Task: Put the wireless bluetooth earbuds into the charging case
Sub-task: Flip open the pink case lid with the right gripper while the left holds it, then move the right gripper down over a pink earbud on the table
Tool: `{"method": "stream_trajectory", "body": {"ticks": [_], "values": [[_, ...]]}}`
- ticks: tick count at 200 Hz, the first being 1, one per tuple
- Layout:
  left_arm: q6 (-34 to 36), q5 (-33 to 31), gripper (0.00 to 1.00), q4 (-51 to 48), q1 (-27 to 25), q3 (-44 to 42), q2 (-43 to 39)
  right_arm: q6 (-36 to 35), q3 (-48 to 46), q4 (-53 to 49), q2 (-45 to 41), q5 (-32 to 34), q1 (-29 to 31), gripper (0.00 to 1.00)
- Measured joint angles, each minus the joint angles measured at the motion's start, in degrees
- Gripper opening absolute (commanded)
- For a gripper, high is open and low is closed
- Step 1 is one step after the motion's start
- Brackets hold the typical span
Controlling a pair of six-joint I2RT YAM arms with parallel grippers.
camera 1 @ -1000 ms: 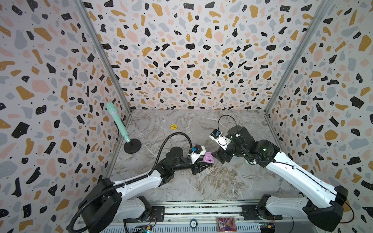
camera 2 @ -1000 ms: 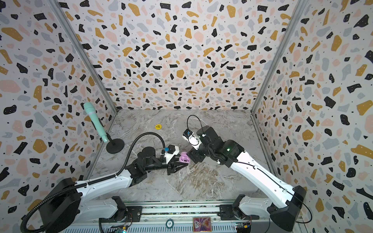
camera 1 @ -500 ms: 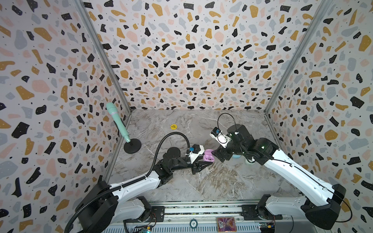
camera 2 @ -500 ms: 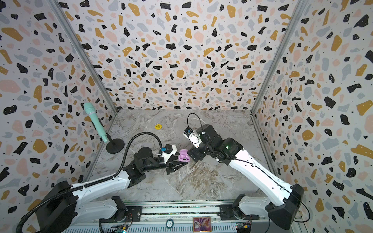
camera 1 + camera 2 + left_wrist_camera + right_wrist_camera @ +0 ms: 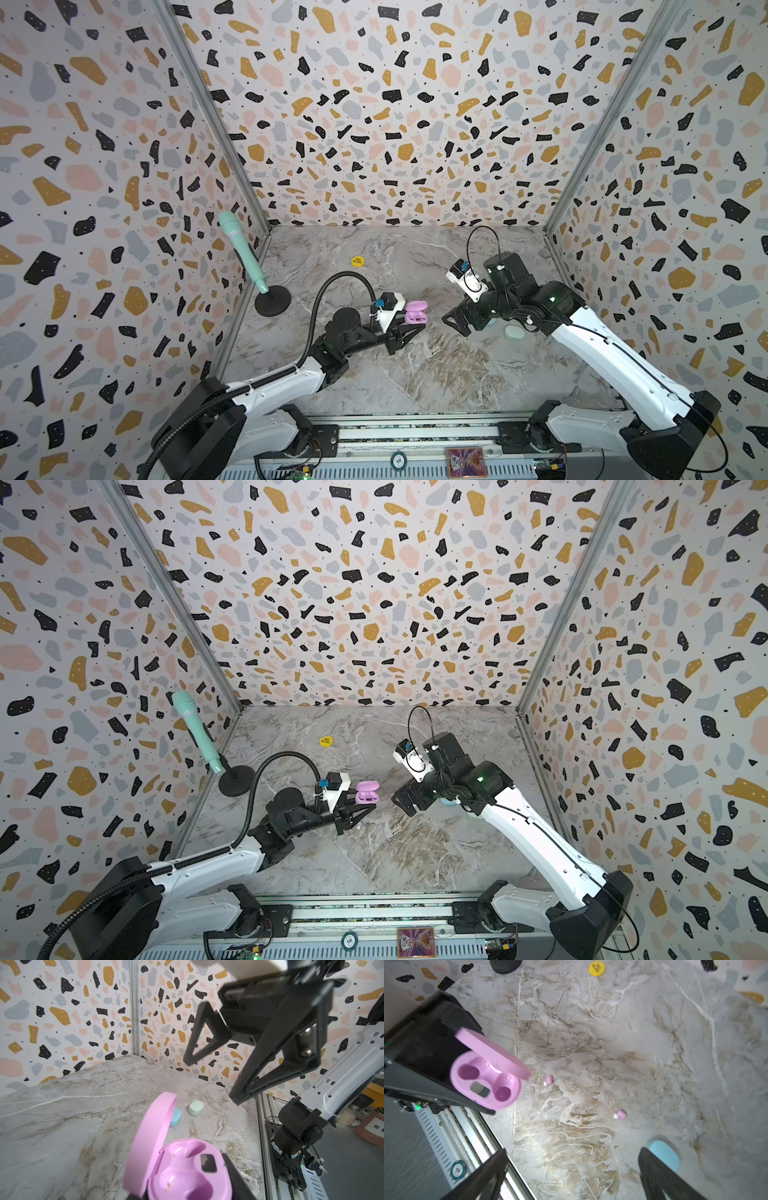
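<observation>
Pickup of one pink earbud judged the step in hand. Wide and empty, right gripper hanging at three o'clock of the charging case in both top views. Pinched narrow on that case, left gripper, seemingly holding it clear of the marble tabletop, lid tipped up, both wells bare. Farther off, second pink earbud, between the held case and a blue case; both buds on bare stone, too small to find in the top views. Best to lower straight over the nearer bud, narrow the fingers beforehand, then close across the rounded body, not the whitish tip. Keep the case level and steady meanwhile. Expect slipping: smooth bean-shaped plastic on polished, veined stone, likely to skid or roll. Glossy oval shell on the charging case, two round sockets, small grey panel between them. Matte and pebble-like, mint case. At ten o'clock of the charging case, flat yellow disc.
</observation>
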Motion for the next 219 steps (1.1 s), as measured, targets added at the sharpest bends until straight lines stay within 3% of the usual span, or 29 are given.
{"method": "stream_trajectory", "body": {"ticks": [48, 117, 164, 219], "values": [[-0.44, -0.98, 0.10, 0.81, 0.79, 0.00, -0.28, 14.21, -9.16, 2.58, 0.33, 0.85, -3.45, 1.00], [-1.05, -2.23, 0.09, 2.67, 1.31, -1.29, -0.17, 37.09, -18.38, 14.03, 10.71, 3.78, -4.35, 0.82], [-1.05, -2.21, 0.09, 3.78, 1.60, -1.62, -0.15, 43.39, -18.93, 21.81, 18.91, 2.99, -5.29, 0.78], [-1.05, -2.23, 0.08, 3.80, 1.97, -1.77, -0.15, 44.72, -17.92, 26.56, 25.22, 2.05, -6.91, 0.75]]}}
